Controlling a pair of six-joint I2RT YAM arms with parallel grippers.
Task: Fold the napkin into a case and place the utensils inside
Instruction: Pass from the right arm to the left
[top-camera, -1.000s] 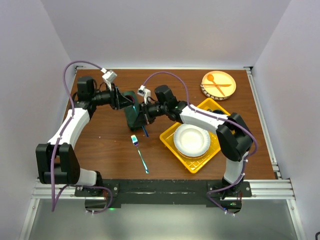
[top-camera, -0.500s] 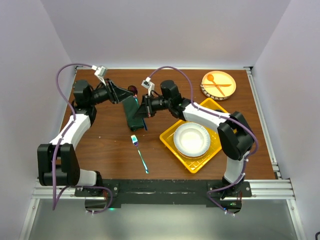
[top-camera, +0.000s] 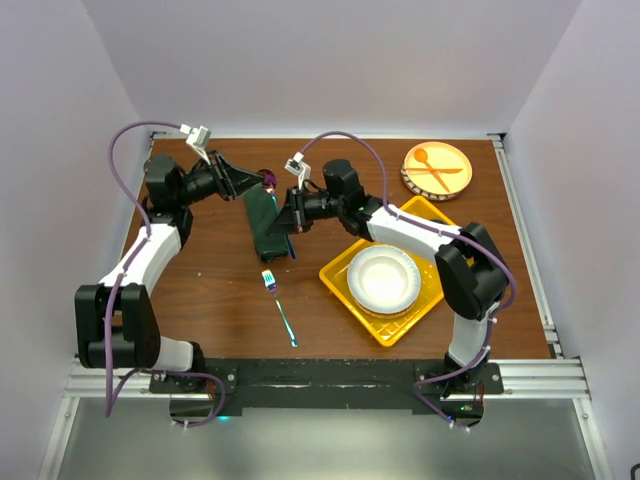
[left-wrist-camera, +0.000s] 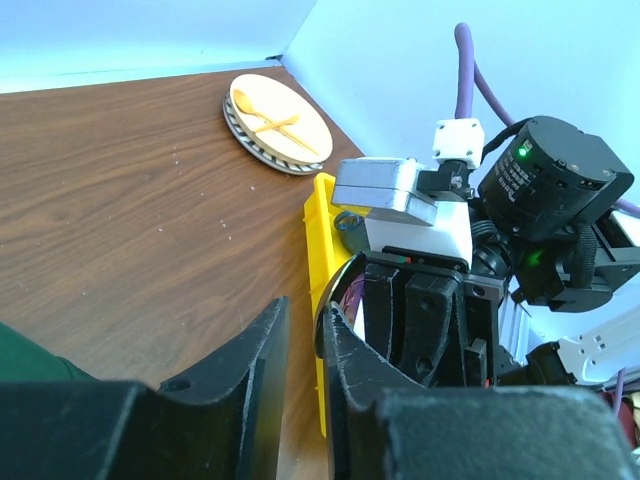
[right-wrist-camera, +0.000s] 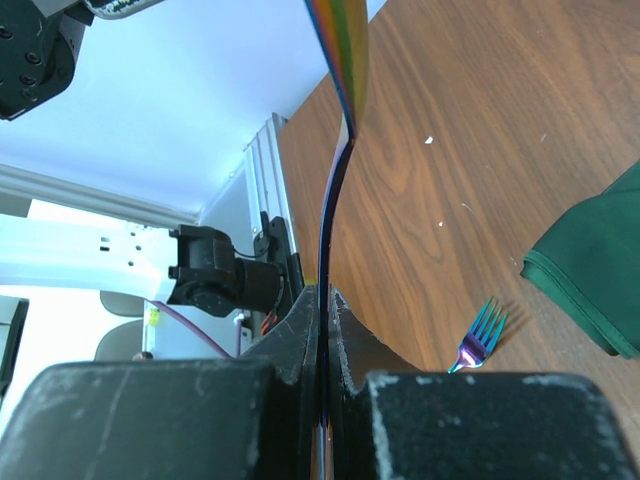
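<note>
The dark green case lies flat on the tabletop. The right hand is clamped on the thin handle of the iridescent spoon, whose bowl is at the case's far end. The left hand, its fingers a sliver apart and holding nothing, is beside that end. The iridescent fork lies just near of the case.

A robotics lab cell is indicated: the wooden bench is enclosed by plain white walls, and an aluminium rail is mounted along its near edge.
</note>
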